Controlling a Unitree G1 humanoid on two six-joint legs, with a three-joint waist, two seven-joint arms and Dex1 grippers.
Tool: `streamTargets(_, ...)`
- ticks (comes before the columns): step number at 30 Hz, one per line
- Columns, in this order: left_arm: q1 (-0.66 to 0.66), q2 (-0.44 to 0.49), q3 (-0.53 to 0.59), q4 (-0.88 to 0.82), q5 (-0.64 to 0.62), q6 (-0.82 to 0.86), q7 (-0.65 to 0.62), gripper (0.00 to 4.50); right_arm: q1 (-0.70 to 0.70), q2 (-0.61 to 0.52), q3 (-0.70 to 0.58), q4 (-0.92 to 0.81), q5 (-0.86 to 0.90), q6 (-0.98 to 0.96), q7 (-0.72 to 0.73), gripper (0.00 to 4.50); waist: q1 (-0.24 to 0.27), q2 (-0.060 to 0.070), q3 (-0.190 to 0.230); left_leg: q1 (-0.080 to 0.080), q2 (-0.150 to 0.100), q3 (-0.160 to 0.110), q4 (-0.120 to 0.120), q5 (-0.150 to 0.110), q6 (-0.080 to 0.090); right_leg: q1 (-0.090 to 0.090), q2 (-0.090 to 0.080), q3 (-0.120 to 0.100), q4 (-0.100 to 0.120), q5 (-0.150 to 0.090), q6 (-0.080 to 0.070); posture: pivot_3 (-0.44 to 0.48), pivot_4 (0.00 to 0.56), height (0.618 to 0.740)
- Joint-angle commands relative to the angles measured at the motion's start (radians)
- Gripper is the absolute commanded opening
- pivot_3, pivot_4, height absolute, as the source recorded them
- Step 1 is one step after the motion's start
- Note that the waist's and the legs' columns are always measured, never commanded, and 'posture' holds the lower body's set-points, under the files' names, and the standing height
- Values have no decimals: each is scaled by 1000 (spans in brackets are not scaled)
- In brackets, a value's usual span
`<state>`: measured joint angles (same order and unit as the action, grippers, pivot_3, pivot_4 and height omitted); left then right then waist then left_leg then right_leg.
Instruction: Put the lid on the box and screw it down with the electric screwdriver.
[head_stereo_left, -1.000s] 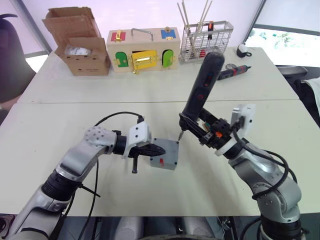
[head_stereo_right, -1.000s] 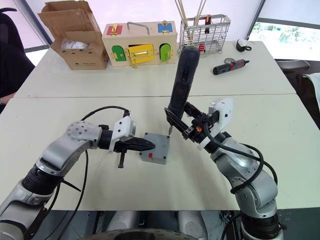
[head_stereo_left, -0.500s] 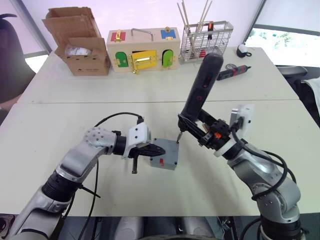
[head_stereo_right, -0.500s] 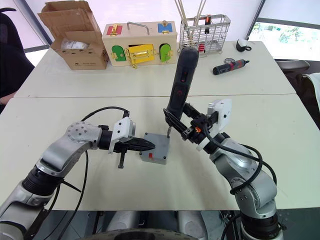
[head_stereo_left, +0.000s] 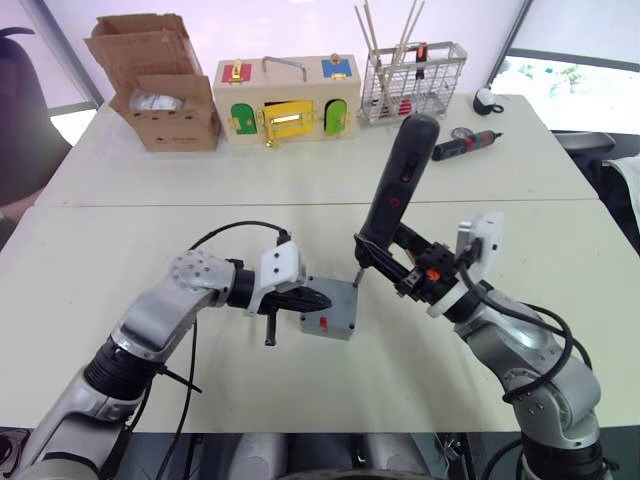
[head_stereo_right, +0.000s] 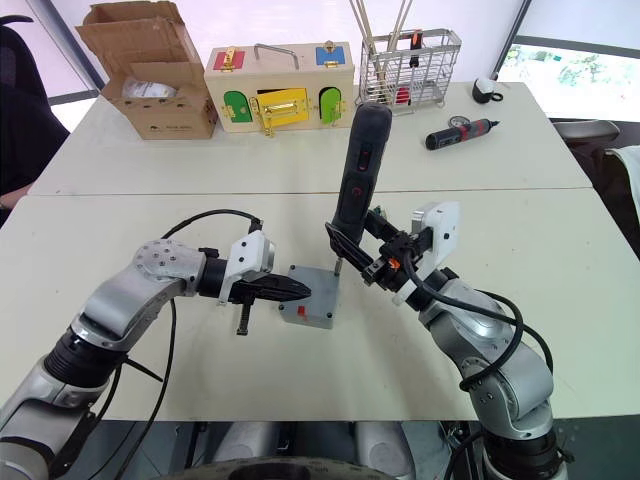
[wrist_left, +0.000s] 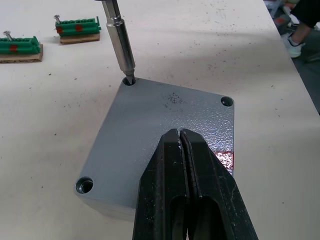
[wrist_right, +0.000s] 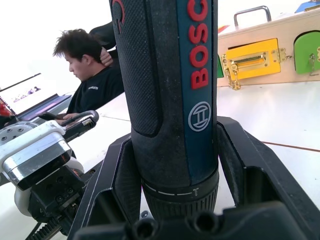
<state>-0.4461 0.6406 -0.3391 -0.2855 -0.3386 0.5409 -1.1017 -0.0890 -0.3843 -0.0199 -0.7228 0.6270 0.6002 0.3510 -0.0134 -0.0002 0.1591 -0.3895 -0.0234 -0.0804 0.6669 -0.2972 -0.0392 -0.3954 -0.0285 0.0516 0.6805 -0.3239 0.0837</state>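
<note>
With its closed fingers the left end effector (wrist_left: 182, 165) pins the stiff, light lid (wrist_left: 150, 145), while the right end effector (wrist_right: 172, 190) clamps the heavy screwdriver (head_stereo_left: 398, 185) low on its barrel.

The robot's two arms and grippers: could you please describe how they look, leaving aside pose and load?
Both arms are silver-grey metal segments with black joints and loose black cables. Each wrist carries a white block. The left gripper and the right gripper each have two black fingers; orange-red connectors sit behind the right one.
</note>
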Motion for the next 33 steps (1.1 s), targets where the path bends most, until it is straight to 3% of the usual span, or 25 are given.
streamTargets(1, 16, 8, -31, 11, 25, 48, 13, 0, -6, 2, -4, -35, -10, -48, 13, 1844, 0, 0, 0, 0, 0, 0, 0, 0, 0, 0, 0, 0, 0, 0, 0, 0, 150, 740)
streamTargets(14, 41, 24, -82, 48, 99, -36, -2, 0, 10, -25, 77, 19, -127, -100, 74, 1844, 0, -1, -1, 1, 0, 0, 0, 0, 0, 1, 0, 0, 0, 0, 0, 0, 150, 740)
streamTargets(21, 52, 22, -105, 97, 134, -86, -6, 0, 49, -30, 108, 38, -164, -138, 99, 1844, 0, -3, -9, 7, 0, -1, -2, -1, 1, 9, 0, -1, -5, 0, 0, 0, 150, 740)
streamTargets(25, 58, 18, -121, 120, 156, -100, -6, 0, 75, -26, 123, 48, -182, -158, 105, 1844, 0, -2, -11, 21, 1, -2, -6, -3, 5, 25, 1, -2, -14, 0, 0, 0, 150, 740)
streamTargets(33, 69, 18, -137, 142, 176, -124, -10, 0, 108, -27, 135, 89, -207, -181, 113, 1844, 0, -4, -26, 22, 1, -3, -6, -5, 7, 27, 1, -2, -16, -1, 0, 0, 150, 740)
